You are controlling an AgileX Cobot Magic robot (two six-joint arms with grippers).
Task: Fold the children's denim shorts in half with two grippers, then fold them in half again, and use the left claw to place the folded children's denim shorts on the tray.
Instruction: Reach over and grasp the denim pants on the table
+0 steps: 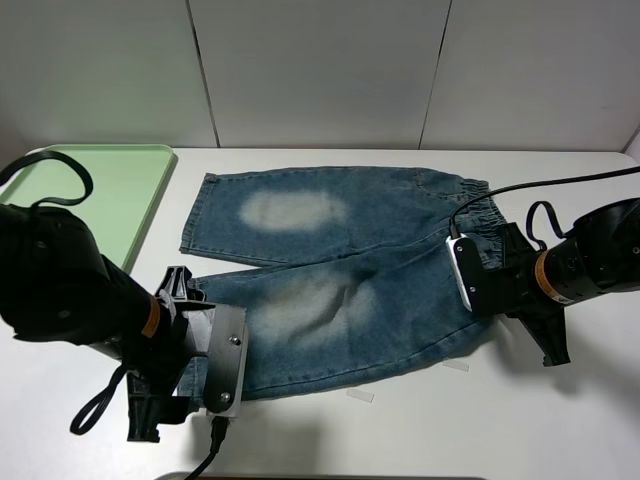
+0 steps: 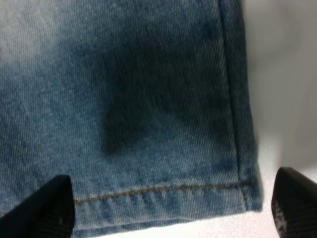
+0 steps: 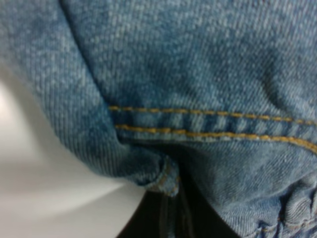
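Observation:
The children's denim shorts (image 1: 340,280) lie spread flat on the white table, legs toward the left and elastic waistband toward the right. My left claw (image 1: 228,362) hovers at the near leg's hem. In the left wrist view its gripper (image 2: 171,220) stands open, black fingertips (image 2: 49,210) wide apart on either side of the hem's corner. My right gripper (image 1: 466,275), with its white-faced jaw, sits at the waistband's near end. In the right wrist view denim (image 3: 188,74) fills the picture and a fold of it is pinched in the dark jaws. The pale green tray (image 1: 110,190) lies at the back left.
The white table (image 1: 420,430) stretches in front of the shorts, with two small clear strips (image 1: 360,397) lying on it. Grey wall panels (image 1: 320,70) stand behind. A black cable (image 1: 560,185) loops from the right arm over the table's right side.

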